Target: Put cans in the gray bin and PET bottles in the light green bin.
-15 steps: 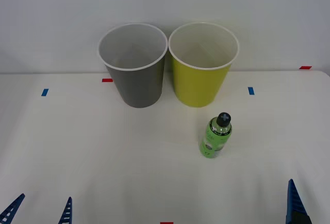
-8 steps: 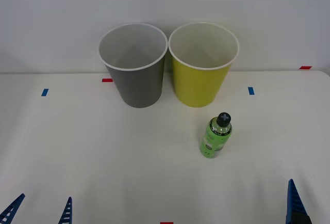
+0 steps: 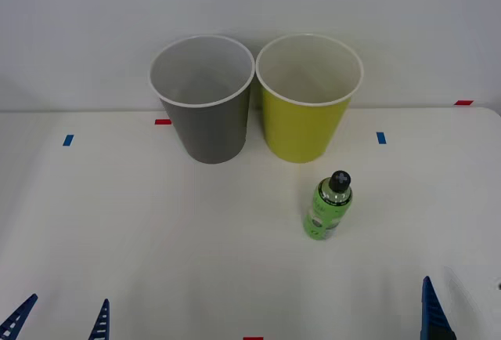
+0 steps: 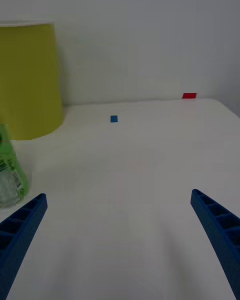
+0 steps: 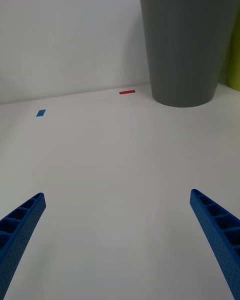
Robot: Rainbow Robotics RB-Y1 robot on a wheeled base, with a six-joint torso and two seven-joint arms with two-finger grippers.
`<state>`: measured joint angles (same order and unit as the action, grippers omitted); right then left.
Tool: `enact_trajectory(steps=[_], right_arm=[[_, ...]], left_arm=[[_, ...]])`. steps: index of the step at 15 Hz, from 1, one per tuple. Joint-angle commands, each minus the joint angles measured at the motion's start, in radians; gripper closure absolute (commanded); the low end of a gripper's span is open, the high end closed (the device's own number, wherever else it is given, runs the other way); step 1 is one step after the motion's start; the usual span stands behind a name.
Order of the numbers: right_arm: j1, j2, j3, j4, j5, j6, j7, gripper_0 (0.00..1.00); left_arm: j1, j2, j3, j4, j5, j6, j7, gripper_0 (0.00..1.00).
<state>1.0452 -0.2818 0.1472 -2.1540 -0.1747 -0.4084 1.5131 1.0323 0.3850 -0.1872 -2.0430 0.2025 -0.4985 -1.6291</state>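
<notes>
So both grippers are low at the near edge of the white table (image 3: 117, 238), nothing in either one. The left gripper (image 3: 61, 320) has its blue ribbed fingers (image 5: 22, 230) spread wide over bare tabletop, touching nothing, with the gray bin (image 3: 203, 97) well ahead of it. The right gripper (image 4: 120, 240) is spread wide too, and it's empty. The PET bottle (image 3: 327, 205) stands upright on the table, green label, black cap, just in front of the light green bin (image 3: 308, 99) and apart from it, ahead of the right gripper and off toward the left-hand finger (image 4: 20, 235), not touching it. The two bins sit side by side at the back, almost touching.
</notes>
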Motion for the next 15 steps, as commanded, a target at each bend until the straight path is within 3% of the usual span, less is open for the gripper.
enact_trajectory(steps=[1,4,7,10,15], right_arm=[[-0.071,-0.126,0.094,0.0,-0.006,-0.003,0.009,0.0],[-0.163,-0.255,0.166,0.026,-0.026,-0.016,0.012,0.0],[-0.292,-0.318,0.224,0.151,-0.055,-0.122,0.013,0.0],[-0.405,-0.346,0.265,0.204,-0.066,-0.125,0.018,0.0],[-0.565,-0.29,0.305,0.322,-0.077,-0.121,0.029,0.0]], left_arm=[[0.0,0.0,0.0,0.0,0.0,0.0,0.0,0.0],[0.0,0.0,0.0,0.0,0.0,0.0,0.0,0.0],[0.0,0.0,0.0,0.0,0.0,0.0,0.0,0.0],[0.0,0.0,0.0,0.0,0.0,0.0,0.0,0.0],[0.0,0.0,0.0,0.0,0.0,0.0,0.0,0.0]])
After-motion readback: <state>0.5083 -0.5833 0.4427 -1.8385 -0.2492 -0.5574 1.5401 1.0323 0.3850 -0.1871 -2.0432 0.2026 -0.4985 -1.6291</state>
